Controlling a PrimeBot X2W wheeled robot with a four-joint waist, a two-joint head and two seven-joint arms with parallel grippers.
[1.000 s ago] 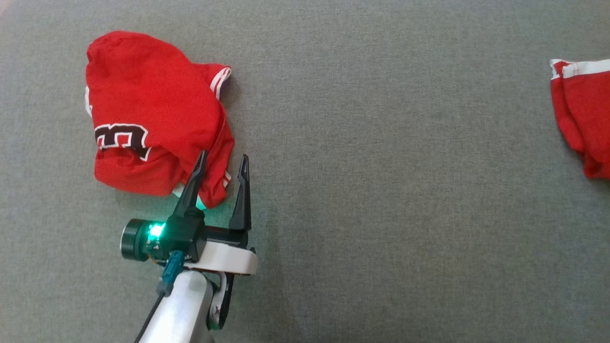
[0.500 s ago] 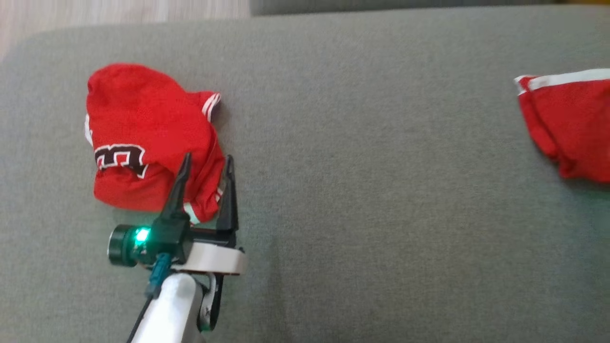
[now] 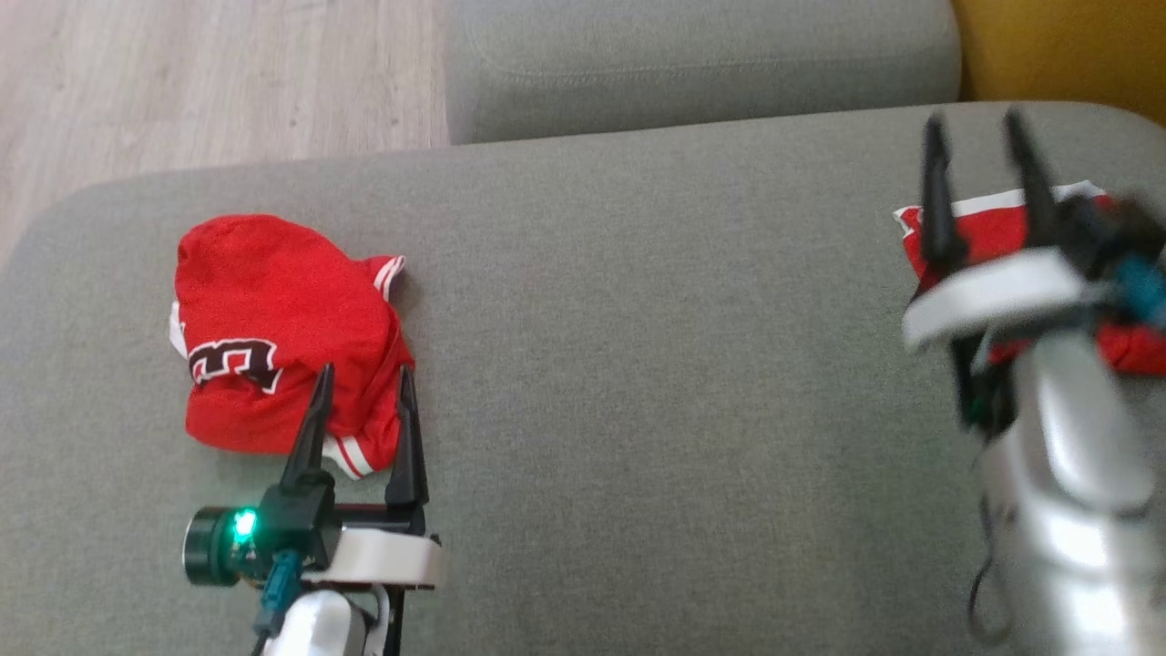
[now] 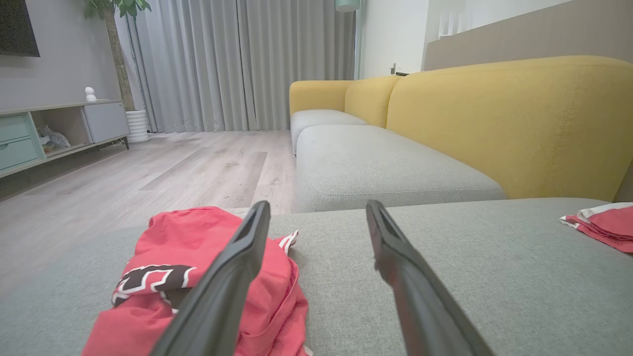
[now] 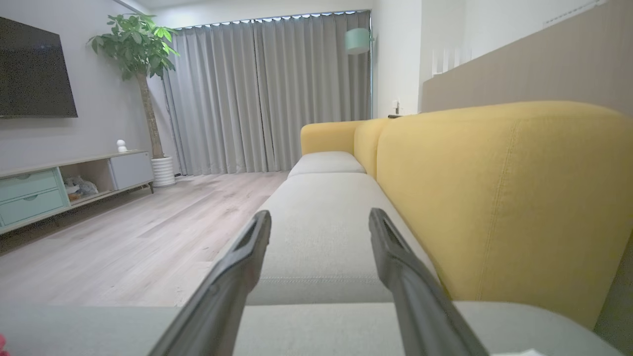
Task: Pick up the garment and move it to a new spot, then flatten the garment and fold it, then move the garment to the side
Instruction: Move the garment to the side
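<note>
My left claw point(image 3: 364, 370) covers the near corner of the crumpled red cloth jersey point(image 3: 264, 301). Its black-and-white numeral point(image 3: 232, 363), just left of my fingers, folds under, so I can't read it whole. My right claw point(image 3: 972, 120) and its pale forearm point(image 3: 1066, 428) show blurred. They hide much of the folded red cloth with white trim point(image 3: 988, 232) behind them, which the head view's right edge also cuts off.

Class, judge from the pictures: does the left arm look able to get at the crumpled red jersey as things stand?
Probably yes. The left tool is open, its tips at the near edge of the red jersey, and nothing on the grey cushion stands between them.
</note>
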